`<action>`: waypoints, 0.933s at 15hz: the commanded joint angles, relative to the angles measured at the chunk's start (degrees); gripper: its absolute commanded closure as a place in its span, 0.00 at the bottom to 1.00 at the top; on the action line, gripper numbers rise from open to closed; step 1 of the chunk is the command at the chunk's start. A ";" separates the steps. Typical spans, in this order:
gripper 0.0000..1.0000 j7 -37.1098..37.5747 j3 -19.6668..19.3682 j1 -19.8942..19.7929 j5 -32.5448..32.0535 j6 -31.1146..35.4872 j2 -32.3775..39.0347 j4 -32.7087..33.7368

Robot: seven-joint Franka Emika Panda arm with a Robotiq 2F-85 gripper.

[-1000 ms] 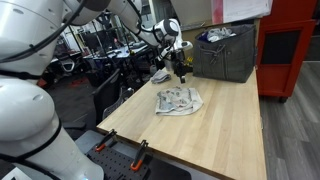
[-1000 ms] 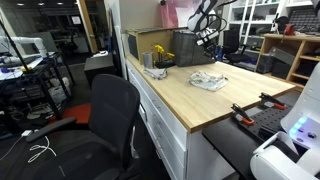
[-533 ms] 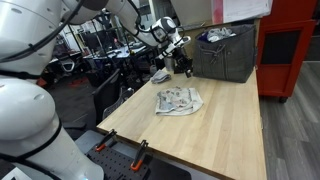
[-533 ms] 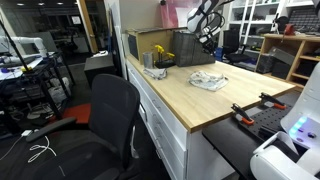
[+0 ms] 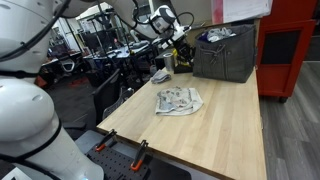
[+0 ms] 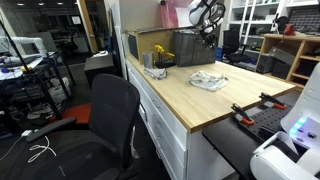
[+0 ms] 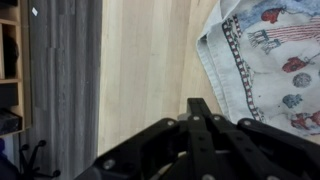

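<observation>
the gripper (image 5: 180, 50) hangs high over the far end of the desk (image 5: 225, 125), close in front of the dark mesh bin (image 5: 225, 55) that stands at the desk's far edge. in the wrist view the fingers (image 7: 200, 125) are pressed together with no gap between them, and nothing sits between them; they hold nothing.

the thing nearest to them is the patterned cloth (image 5: 178, 101), a crumpled pale piece printed with small red and blue figures. it lies flat on the bare wood around the middle of the desk, well apart from the gripper: below it and toward the near end in an exterior view (image 6: 208, 80). in the wrist view the cloth (image 7: 270, 65) fills the upper right of the picture, with its bordered edge running roughly top to bottom, while the fingertips point at bare wood just left of that edge. so the cloth lies to the right of the fingers there, not under them.

its longer spread seems to run across the desk's width, though the folds make this hard to judge. a small pale object (image 5: 160, 75) sits at the desk's far left edge, apart from the cloth.
</observation>
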 commanded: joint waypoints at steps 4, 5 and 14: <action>0.43 -4.45 1.05 -0.76 -2.80 -1.07 -9.78 -6.72; 0.37 -4.11 1.04 -0.54 -3.30 -1.93 -10.67 -7.30; 0.00 -3.14 3.15 -1.09 -3.99 -7.78 -17.09 -11.99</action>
